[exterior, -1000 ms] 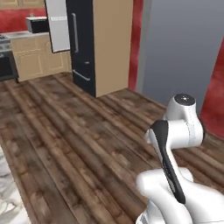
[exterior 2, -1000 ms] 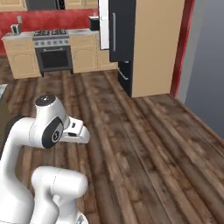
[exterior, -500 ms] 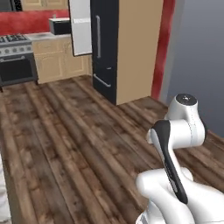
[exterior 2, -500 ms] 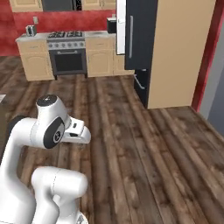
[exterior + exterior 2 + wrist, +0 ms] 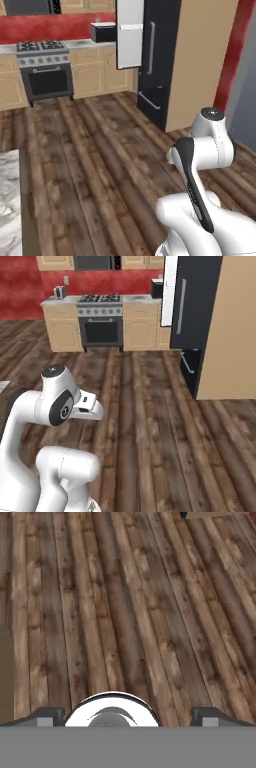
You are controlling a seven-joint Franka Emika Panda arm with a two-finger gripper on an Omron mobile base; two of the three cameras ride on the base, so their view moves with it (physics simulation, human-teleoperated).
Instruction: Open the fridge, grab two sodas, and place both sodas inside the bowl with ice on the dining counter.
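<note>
The fridge (image 5: pixel 152 55) stands at upper right, one door (image 5: pixel 129 32) ajar. The gripper (image 5: pixel 127 718), fingers wide apart and empty, faces the floor (image 5: pixel 125 612); I'd approach squarely and lift the arm toward the shelves.

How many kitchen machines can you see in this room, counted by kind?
Fridge: 1
Stove with oven: 1
Toaster: 1
Black appliance on the worktop: 1
Microwave: 1
Total: 5
</note>
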